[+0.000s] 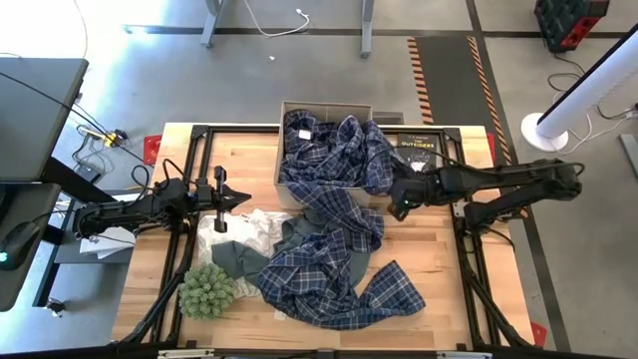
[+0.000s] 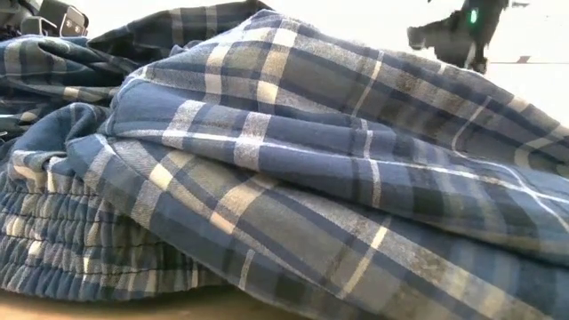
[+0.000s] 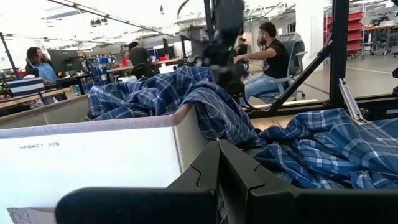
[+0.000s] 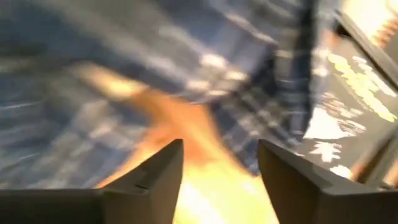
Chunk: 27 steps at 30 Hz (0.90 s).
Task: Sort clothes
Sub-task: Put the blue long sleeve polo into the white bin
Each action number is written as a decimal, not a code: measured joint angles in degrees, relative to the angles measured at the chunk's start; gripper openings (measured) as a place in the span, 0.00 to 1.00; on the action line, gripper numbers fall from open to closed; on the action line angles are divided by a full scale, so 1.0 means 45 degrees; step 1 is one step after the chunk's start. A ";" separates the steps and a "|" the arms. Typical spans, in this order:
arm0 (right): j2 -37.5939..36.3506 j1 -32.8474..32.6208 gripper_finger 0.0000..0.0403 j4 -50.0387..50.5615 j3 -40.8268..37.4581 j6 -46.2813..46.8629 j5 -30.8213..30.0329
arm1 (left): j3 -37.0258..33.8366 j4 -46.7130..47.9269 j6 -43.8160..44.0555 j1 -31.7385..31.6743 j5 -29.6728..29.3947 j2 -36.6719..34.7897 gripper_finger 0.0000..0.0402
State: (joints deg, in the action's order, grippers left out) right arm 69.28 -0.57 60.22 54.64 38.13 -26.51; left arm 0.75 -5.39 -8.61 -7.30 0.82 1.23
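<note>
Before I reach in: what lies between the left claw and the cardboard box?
In the high view, bare tabletop separates the left claw from the cardboard box.

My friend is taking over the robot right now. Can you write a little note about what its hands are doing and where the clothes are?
Right gripper: open, empty, beside the cardboard box, near the black book.
Left gripper: shut, empty, waiting left of the box.
Clothes: the blue-and-white plaid garment is partly in the box, the rest trailing out over the table. The white garment and the dark green-grey garment lie on the table by the spiky green plant ball.
Done: part of the plaid is in the box.
Left: get the rest of the plaid in, then sort the other clothes.
</note>
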 joint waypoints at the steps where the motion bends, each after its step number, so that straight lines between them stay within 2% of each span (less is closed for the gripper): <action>1: -0.0017 0.0351 0.54 -0.0326 -0.0433 0.0111 -0.0326 | 0.0000 0.0000 0.0001 -0.0001 0.0000 0.0000 0.00; 3: 0.0043 0.1204 0.61 -0.1128 -0.1215 0.0133 -0.0910 | 0.0000 0.0000 -0.0003 -0.0003 0.0000 0.0000 0.00; 6: 0.0162 0.2585 0.66 -0.2725 -0.2094 -0.0458 -0.1041 | 0.0000 0.0000 0.0001 0.0001 0.0000 0.0000 0.00; 11: 0.0277 0.4458 0.63 -0.6582 -0.3535 -0.2605 -0.0740 | 0.0000 0.0000 0.0000 -0.0002 0.0000 0.0000 0.00; 13: 0.0277 0.5000 0.57 -0.7738 -0.4018 -0.3277 -0.0367 | 0.0000 0.0000 0.0001 0.0000 -0.0001 0.0000 0.00; 15: 0.0277 0.5415 0.46 -0.8294 -0.4300 -0.3541 0.0035 | 0.0000 0.0000 0.0001 -0.0003 0.0000 0.0000 0.00; 20: 0.0009 0.5671 0.08 -0.8244 -0.4293 -0.3501 0.0401 | 0.0000 0.0000 0.0001 -0.0001 0.0000 -0.0001 0.00; 21: -0.0180 0.5607 0.04 -0.8203 -0.4124 -0.3546 0.0439 | 0.0000 0.0000 0.0000 -0.0001 0.0000 -0.0001 0.00; 27: -0.2127 0.4955 0.01 -0.9049 -0.2136 -0.3653 0.0425 | 0.0000 0.0000 0.0000 -0.0003 -0.0001 0.0000 0.00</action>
State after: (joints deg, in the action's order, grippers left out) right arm 59.71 21.72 19.50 45.03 21.69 -24.60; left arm 0.75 -5.39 -8.61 -7.31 0.82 1.23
